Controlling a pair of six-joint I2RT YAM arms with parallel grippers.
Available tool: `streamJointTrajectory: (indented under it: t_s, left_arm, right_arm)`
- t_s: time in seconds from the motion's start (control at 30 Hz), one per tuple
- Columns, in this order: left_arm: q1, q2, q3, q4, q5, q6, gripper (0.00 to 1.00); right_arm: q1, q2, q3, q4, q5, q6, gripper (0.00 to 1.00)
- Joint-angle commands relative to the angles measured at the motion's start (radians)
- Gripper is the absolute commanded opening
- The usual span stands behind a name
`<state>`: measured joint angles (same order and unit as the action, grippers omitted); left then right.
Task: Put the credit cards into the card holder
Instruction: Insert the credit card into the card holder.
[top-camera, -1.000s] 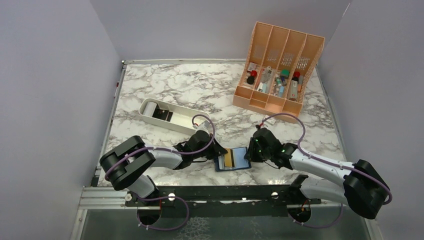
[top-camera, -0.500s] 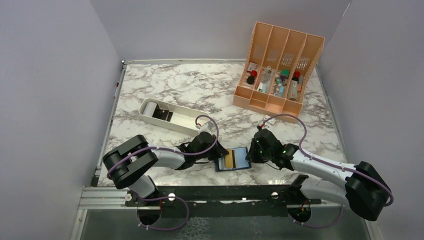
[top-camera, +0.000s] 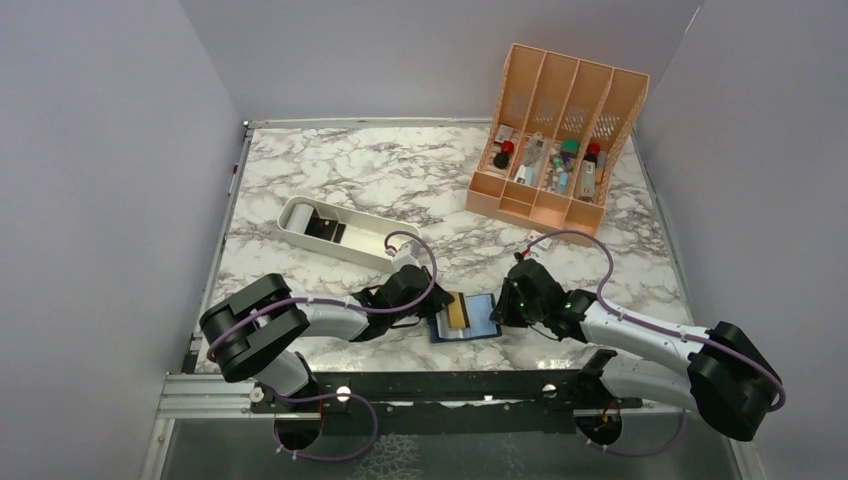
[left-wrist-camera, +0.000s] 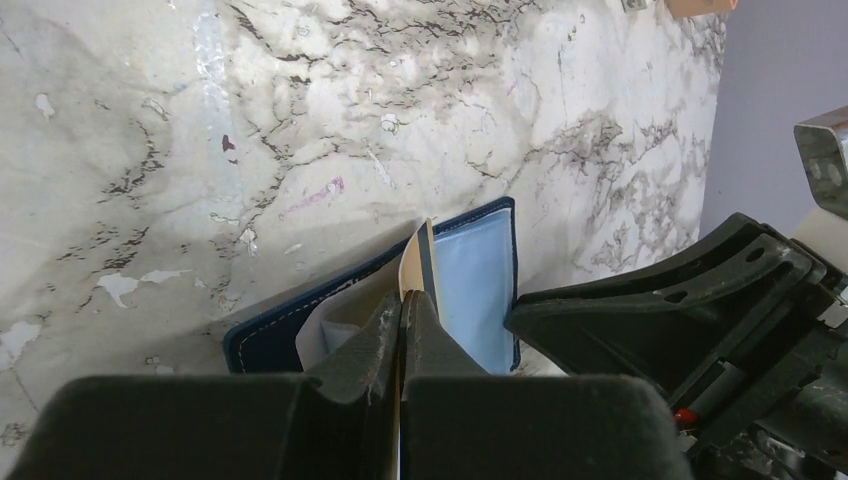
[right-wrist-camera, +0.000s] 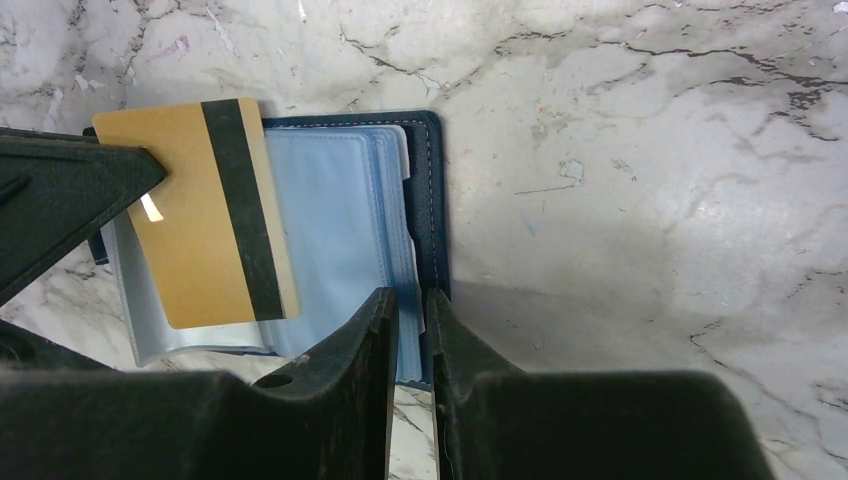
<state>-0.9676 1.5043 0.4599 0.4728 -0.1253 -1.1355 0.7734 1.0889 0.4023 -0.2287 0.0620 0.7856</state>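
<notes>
The navy card holder (top-camera: 478, 322) lies open on the marble near the front edge, its pale blue pockets showing (right-wrist-camera: 340, 210). My left gripper (top-camera: 438, 307) is shut on a gold card with a black stripe (right-wrist-camera: 200, 215), held edge-on (left-wrist-camera: 418, 262) over the holder's left half (left-wrist-camera: 270, 335). My right gripper (top-camera: 500, 308) is part open, its fingertips resting on the holder's right edge (right-wrist-camera: 432, 200). No other card shows.
A white oblong tray (top-camera: 335, 232) stands behind the left arm. An orange slotted organizer (top-camera: 555, 135) with small items stands at the back right. The table's front edge runs just below the holder.
My left gripper has shifted slightly, carrying the gold card a little further over the open holder. The right gripper has stayed on the holder's right edge.
</notes>
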Motion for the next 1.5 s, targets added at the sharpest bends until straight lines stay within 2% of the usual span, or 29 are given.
streamJointTrajectory:
  t_s: [0.0,0.23,0.53,0.6,0.7,0.93,1.1,1.47]
  left_arm:
    - [-0.036,0.034,0.014,-0.065,-0.070,0.010,0.00]
    - [-0.081,0.042,0.030,-0.067,-0.051,0.022,0.00]
    - [-0.092,-0.011,-0.033,-0.075,-0.059,0.009,0.00]
    - [-0.092,-0.003,-0.026,-0.076,-0.060,0.010,0.07]
    - [-0.092,0.014,0.008,-0.077,-0.050,0.029,0.24]
    - [-0.092,-0.080,0.034,-0.161,-0.100,0.061,0.42]
    - [-0.093,-0.094,0.047,-0.202,-0.100,0.064,0.44]
    - [-0.117,0.024,0.108,-0.191,-0.047,0.059,0.44]
  right_arm:
    - [0.007,0.003,-0.025,0.010,-0.017,0.009,0.22]
    - [0.007,-0.001,-0.015,-0.001,-0.009,0.006,0.22]
    - [0.007,0.008,-0.011,0.004,-0.007,0.006,0.22]
    - [0.007,0.011,-0.010,0.009,-0.014,0.006,0.22]
    - [0.007,0.018,-0.006,0.016,-0.020,0.007,0.22]
    - [0.007,0.001,0.006,-0.011,-0.009,0.007,0.22]
    - [0.007,0.001,0.007,-0.005,-0.012,0.007,0.22]
    - [0.007,0.014,0.000,0.012,-0.028,0.006,0.22]
